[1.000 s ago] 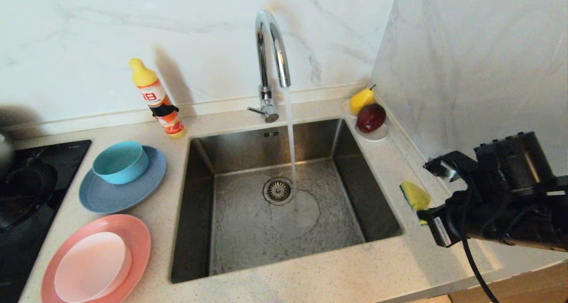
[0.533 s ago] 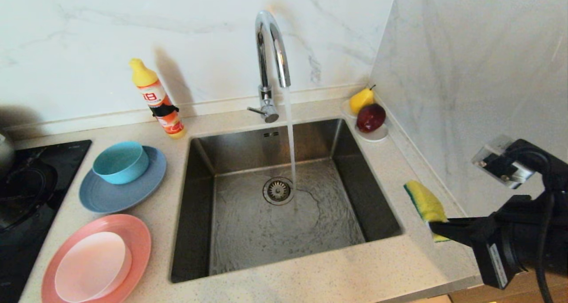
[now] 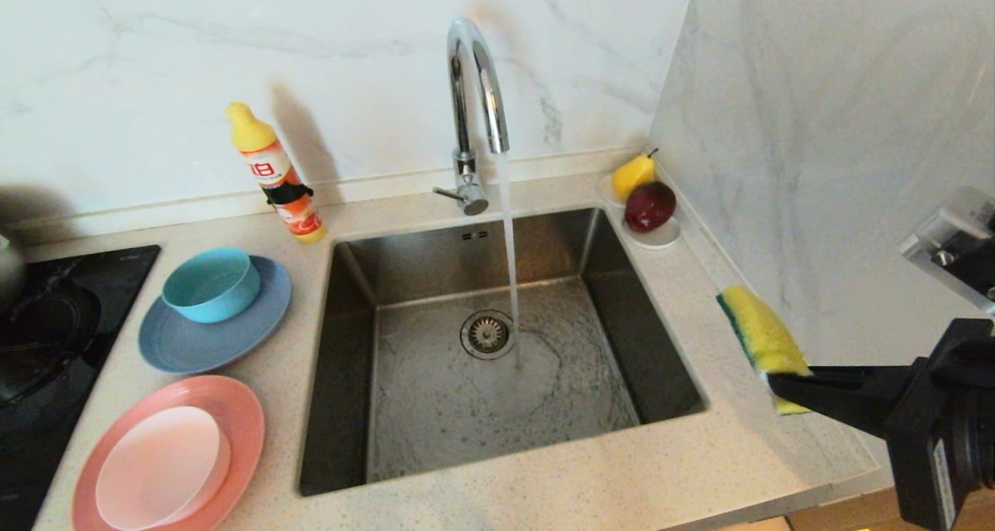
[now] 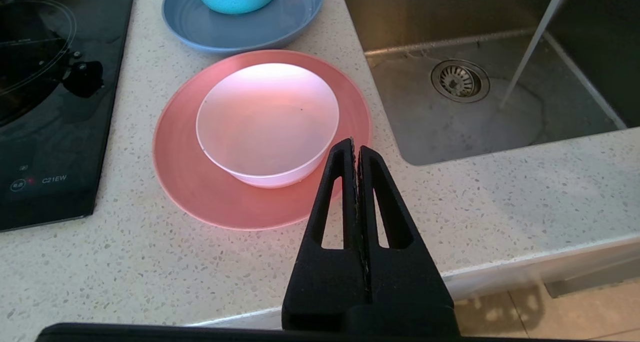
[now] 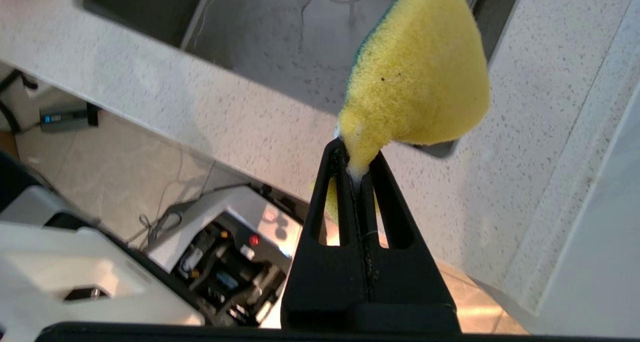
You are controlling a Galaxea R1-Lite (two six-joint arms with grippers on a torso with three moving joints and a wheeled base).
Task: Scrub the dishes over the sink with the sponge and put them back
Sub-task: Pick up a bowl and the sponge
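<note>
while water runs into sink [image 3: 497,375], bowls sit on plates.

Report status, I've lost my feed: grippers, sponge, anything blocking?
Right gripper shut on sponge tail, beside sink. Left gripper shut, empty, near pink bowl. Nothing blocking.

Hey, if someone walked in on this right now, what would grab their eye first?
The yellow sponge, pinched by its tail in the right pincer, held over the counter right of the sink. Then the tap running into the sink, and the dishes stacked on the counter to its left.
</note>
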